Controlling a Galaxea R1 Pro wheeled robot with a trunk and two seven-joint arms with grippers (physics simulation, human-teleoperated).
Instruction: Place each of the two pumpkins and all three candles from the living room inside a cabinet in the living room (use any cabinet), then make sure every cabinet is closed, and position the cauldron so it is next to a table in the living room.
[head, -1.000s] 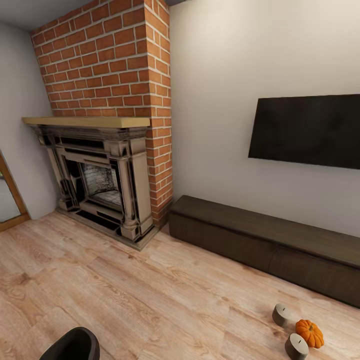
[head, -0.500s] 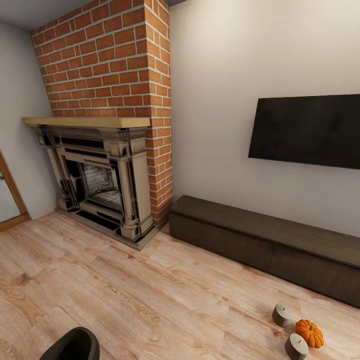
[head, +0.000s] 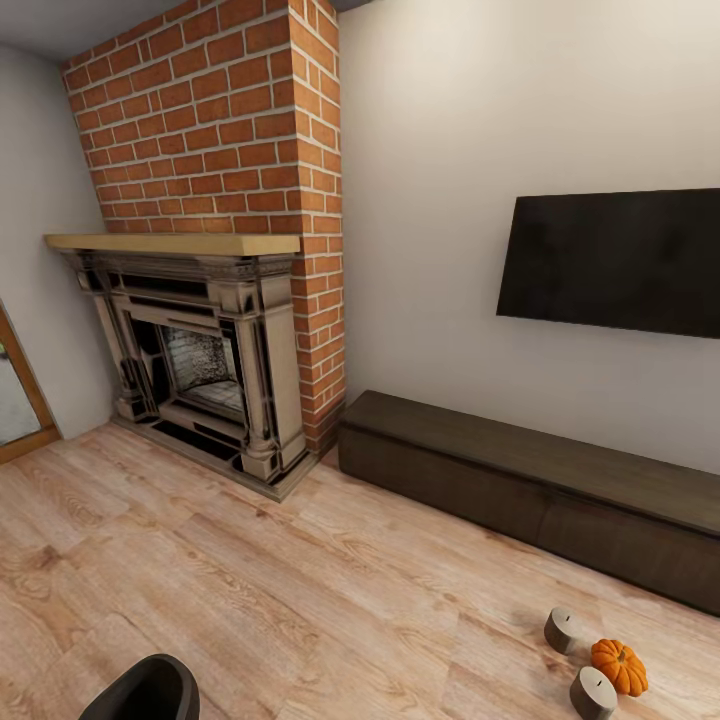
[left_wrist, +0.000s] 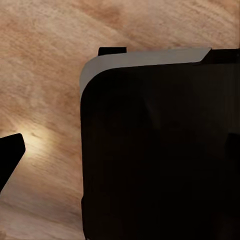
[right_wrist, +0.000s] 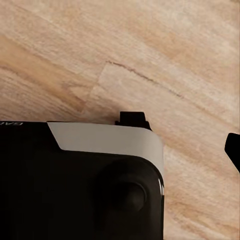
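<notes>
Cauldron (head: 145, 690), matte black, pokes into the head view at the lower left edge, cut off by the frame, with bare wood floor (head: 300, 600) all around it. Behind it, well apart, a wood-framed doorway (head: 20, 400) shows at the far left wall. Next comes the fireplace (head: 200, 360) with its pale mantel shelf and red brick chimney (head: 230, 110), its base standing forward onto the floor. Just beside the chimney's foot begins the cabinet (head: 520, 490), a long low dark-brown unit set against the white wall, its flat fronts all flush and shut; it runs out past the right edge. Above it hangs a dark television (head: 610, 260).

In front of the cabinet, near the lower right corner, one orange pumpkin (head: 619, 666) sits on the floor between two grey candles (head: 564, 630), close to both. A broad stretch of open floor lies between the cauldron and this group.

Both wrist views look down at pale planks past dark robot bodywork. The left hand (left_wrist: 10, 155) shows as one dark tip only, and so does the right hand (right_wrist: 234, 147); I cannot tell whether either is released or clenched.
</notes>
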